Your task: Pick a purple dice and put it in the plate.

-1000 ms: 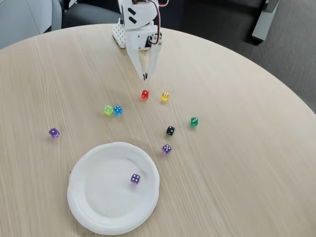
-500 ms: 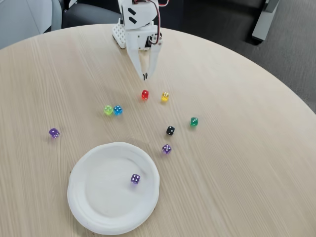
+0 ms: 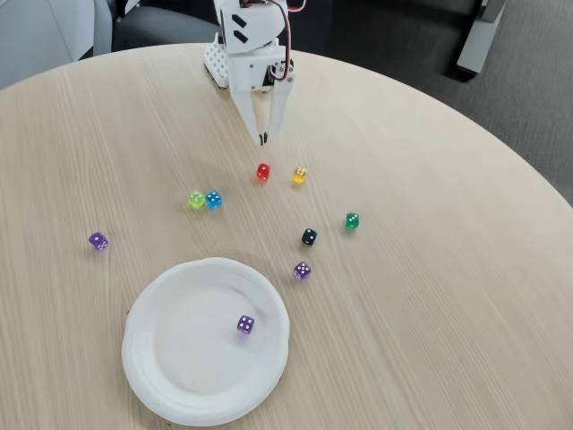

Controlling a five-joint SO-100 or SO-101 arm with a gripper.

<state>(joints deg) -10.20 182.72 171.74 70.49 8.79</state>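
At the far side of the round table (image 3: 430, 296) the white arm points its gripper (image 3: 262, 138) down toward the wood, the two fingers drawn together to a point with nothing between them, their tips meeting just beyond the red die (image 3: 263, 171). They touch no die.

One purple dice (image 3: 245, 324) lies inside the plate (image 3: 148, 354), right of its middle and close to the right rim. The plate sits at the near left, its near rim close to the table's near edge. Another purple die (image 3: 303, 270) rests on the wood just right of the plate's far-right rim, and a third purple die (image 3: 98, 240) lies well off to the left, alone.

Right of the red die is a yellow die (image 3: 300, 175). A green-yellow die (image 3: 196, 199) and a blue die (image 3: 214, 199) sit side by side, touching or nearly so. A black die (image 3: 309, 236) and a green die (image 3: 352, 220) lie between the gripper and the near purple die. The table right of the green die is bare wood, open out to its curved edge.
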